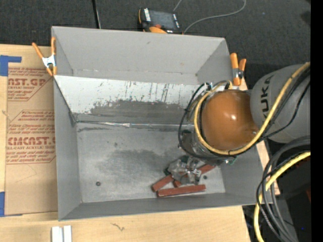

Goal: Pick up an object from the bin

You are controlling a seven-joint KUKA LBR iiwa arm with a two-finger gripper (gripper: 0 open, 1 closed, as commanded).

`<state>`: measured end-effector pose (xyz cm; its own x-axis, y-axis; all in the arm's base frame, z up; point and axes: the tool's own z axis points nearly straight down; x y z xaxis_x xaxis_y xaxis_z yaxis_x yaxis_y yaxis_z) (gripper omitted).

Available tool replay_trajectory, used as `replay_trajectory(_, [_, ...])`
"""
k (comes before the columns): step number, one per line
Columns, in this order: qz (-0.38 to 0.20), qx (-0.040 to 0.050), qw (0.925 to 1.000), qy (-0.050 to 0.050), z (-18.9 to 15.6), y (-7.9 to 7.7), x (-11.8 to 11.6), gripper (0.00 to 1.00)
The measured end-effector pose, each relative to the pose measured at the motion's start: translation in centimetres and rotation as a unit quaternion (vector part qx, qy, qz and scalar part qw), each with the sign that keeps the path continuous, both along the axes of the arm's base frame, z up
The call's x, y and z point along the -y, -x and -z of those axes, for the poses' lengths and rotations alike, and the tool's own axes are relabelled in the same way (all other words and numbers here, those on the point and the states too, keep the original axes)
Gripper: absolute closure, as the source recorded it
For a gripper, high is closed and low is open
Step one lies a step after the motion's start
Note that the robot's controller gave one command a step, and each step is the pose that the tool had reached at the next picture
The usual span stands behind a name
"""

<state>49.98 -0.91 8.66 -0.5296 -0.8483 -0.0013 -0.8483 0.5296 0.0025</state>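
Observation:
My gripper [185,173] hangs below the orange wrist cover, low over the bin's front right floor. Its metal fingertips sit right on top of a small group of reddish-brown flat sticks [177,186]. One stick lies along the floor near the front wall, another [162,183] slants up to the right at its left end, and a short red piece [208,169] shows to the right of the fingers. The fingers touch or straddle the upper ends of the sticks; the cover hides how far apart they stand.
The sticks lie close to the bin's front wall and right wall. The arm and its cables fill the right side above the bin.

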Motion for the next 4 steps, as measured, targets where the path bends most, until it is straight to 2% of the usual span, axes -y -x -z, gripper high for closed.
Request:
replay_trajectory(1, [0.000, 0.0000, 1.0000, 0.000, 0.0, 0.0, 0.0, 0.00])
replay_trajectory(2, [0.000, 0.0000, 1.0000, 0.000, 0.0, 0.0, 0.0, 1.00])
replay_trajectory(3, [0.004, 0.0003, 1.0000, -0.001, -1.6, 1.3, -5.5, 1.00])
replay_trajectory(4, [0.006, 0.0002, 1.0000, 0.000, -1.5, 1.2, -5.3, 0.00])
